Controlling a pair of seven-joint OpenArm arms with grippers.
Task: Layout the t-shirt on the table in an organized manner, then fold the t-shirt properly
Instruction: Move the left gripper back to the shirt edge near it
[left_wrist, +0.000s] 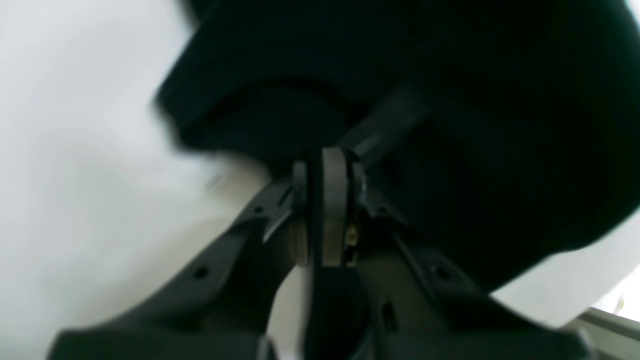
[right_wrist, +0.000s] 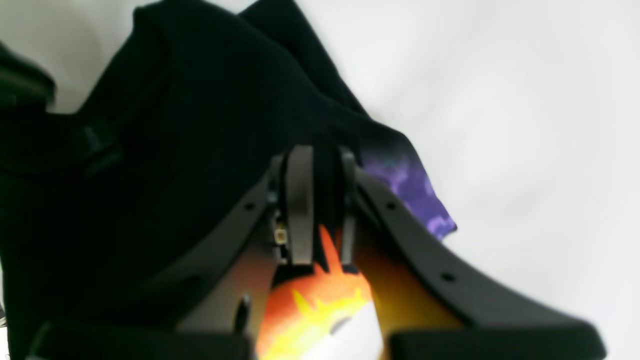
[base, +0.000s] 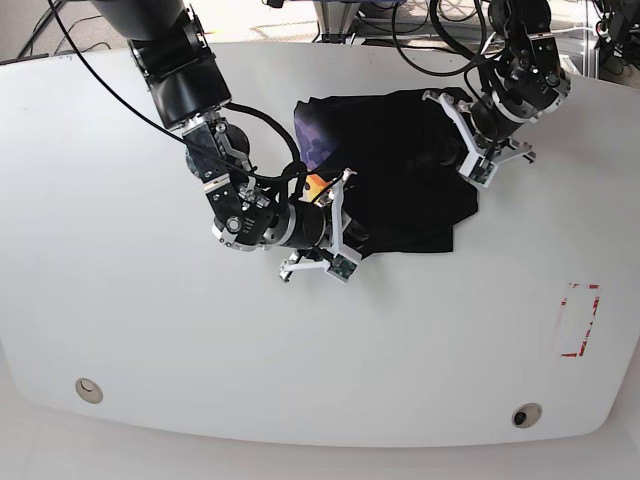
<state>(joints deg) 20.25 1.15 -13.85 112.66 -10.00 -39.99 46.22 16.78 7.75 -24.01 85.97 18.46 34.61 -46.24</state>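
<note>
**Two grips on one crumpled shirt**

Two grippers have cloth between their jaws, and that tells you where you stand: the t-shirt (base: 400, 165) is not yet laid out, so this looks like the spreading step, with folding yet to come.

Start with what lies nearest you in the base view. The two small round holes (base: 88, 389) sit along the near edge of the table (base: 130, 330), and the red dashed rectangle (base: 578, 320) lies toward the same side as your left arm, well apart from the shirt. Nothing stands between them and the cloth.

Farther in, your right gripper (right_wrist: 320, 200) has its jaws drawn nearly together on a fold of black fabric, right beside the orange and yellow print (right_wrist: 315, 310); a purple patch (right_wrist: 415, 195) shows on the hem just past it. The shirt is bunched there, so you probably hold more than one layer.

Farthest back, your left gripper (left_wrist: 327, 200) is pinched shut on the opposite edge of the shirt, dark cloth draped over and beyond the fingertips. The wrist view is blurred, so which part of the garment you have there cannot be told.

The shirt itself lies heaped at the far middle of the table, between your arms. What hinders you is the shirt's own folds and the right arm's cables (base: 270, 175) near the cloth.
</note>
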